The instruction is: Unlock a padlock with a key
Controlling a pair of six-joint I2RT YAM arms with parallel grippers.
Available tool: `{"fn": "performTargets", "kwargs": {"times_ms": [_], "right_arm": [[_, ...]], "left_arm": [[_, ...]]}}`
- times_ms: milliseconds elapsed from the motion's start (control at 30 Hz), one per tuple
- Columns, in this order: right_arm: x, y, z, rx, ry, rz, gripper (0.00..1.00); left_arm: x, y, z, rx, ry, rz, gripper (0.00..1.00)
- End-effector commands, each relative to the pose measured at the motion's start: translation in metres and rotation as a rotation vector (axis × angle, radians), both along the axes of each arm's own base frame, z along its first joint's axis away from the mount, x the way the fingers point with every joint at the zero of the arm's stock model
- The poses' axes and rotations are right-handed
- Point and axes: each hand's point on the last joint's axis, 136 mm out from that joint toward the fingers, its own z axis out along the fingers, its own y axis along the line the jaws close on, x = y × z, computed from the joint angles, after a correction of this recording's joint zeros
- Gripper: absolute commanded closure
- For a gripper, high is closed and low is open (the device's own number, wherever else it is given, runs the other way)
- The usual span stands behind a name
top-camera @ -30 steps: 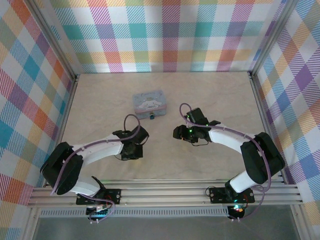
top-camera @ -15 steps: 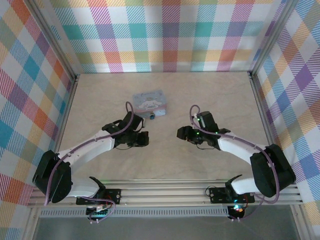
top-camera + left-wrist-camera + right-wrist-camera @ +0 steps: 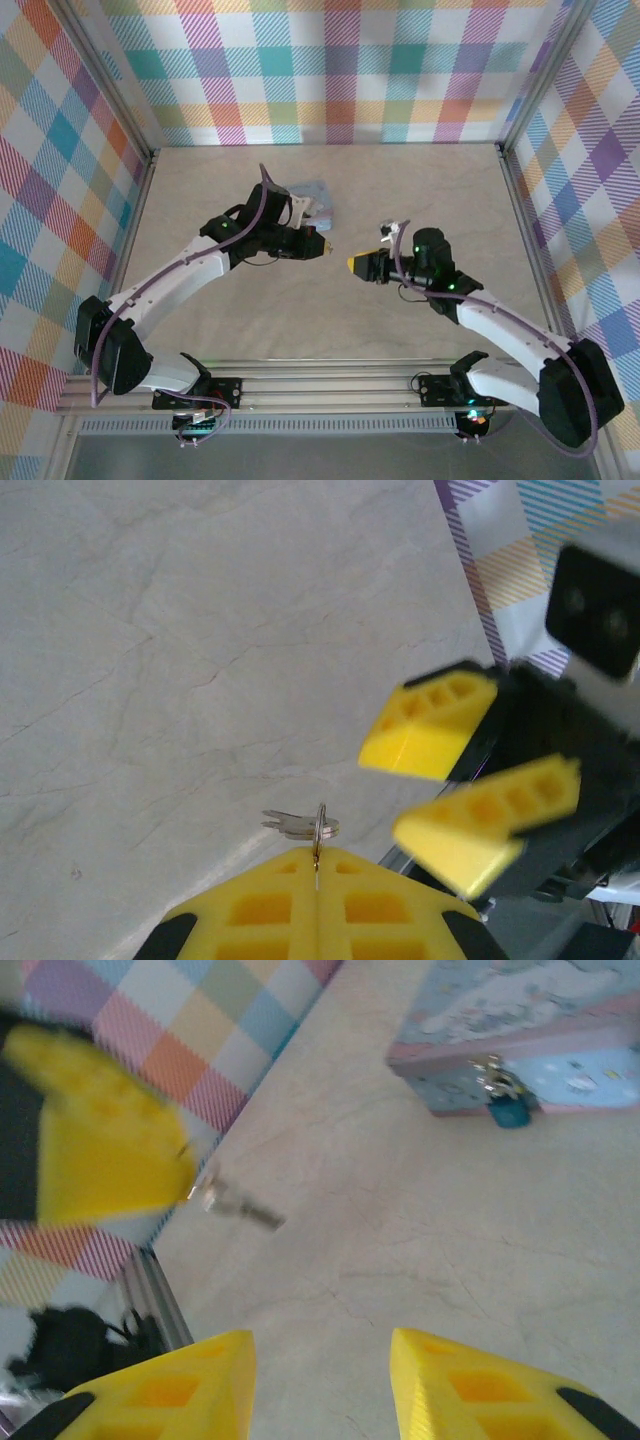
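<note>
- The left jaws are shut tight on the small ring [image 3: 321, 822]. The key [image 3: 288, 826] sticks out sideways from that ring, clear of the pads and held up off the counter [image 3: 150, 630].
- The right jaws stand partly open and hold nothing. Their yellow fingers [image 3: 170, 1385] are spread apart and face the key just ahead.
- The padlock [image 3: 510, 1110] hangs from the clasp on the front of the tin box [image 3: 520, 1020], which sits on the counter beyond both sets of jaws. It looks untouched, so unlocking seems not yet begun.
- A pinch on the ring alone probably leaves the key loose and hard to aim. Holding it in mid-air between the arms looks like an offer for the right jaws to take a firmer hold.
- The left arm [image 3: 180, 280] stretches forward and inward with its wrist turned toward the right side. The right arm [image 3: 500, 330] reaches in high from the right, pointing left. The two sets of jaws are tip to tip, near each other but apart.
</note>
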Motion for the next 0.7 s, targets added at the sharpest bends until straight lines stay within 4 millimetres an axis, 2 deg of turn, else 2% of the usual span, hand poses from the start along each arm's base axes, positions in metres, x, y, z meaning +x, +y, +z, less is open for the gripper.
{"fn": "performTargets", "kwargs": {"times_ms": [0, 267, 467, 667], "right_arm": [[0.003, 0.005, 0.006, -0.069, -0.250, 0.022, 0.60], [0.009, 0.029, 0.012, -0.085, -0.412, 0.127, 0.57], [0.007, 0.050, 0.018, -0.064, -0.454, 0.208, 0.61], [0.009, 0.060, 0.020, -0.061, -0.472, 0.234, 0.67]], "left_arm": [[-0.004, 0.003, 0.002, 0.007, 0.074, 0.016, 1.00], [-0.010, 0.000, 0.015, -0.032, 0.116, 0.021, 1.00], [-0.012, 0.002, 0.019, -0.039, 0.123, 0.032, 1.00], [-0.013, 0.004, 0.015, -0.032, 0.138, 0.043, 1.00]]}}
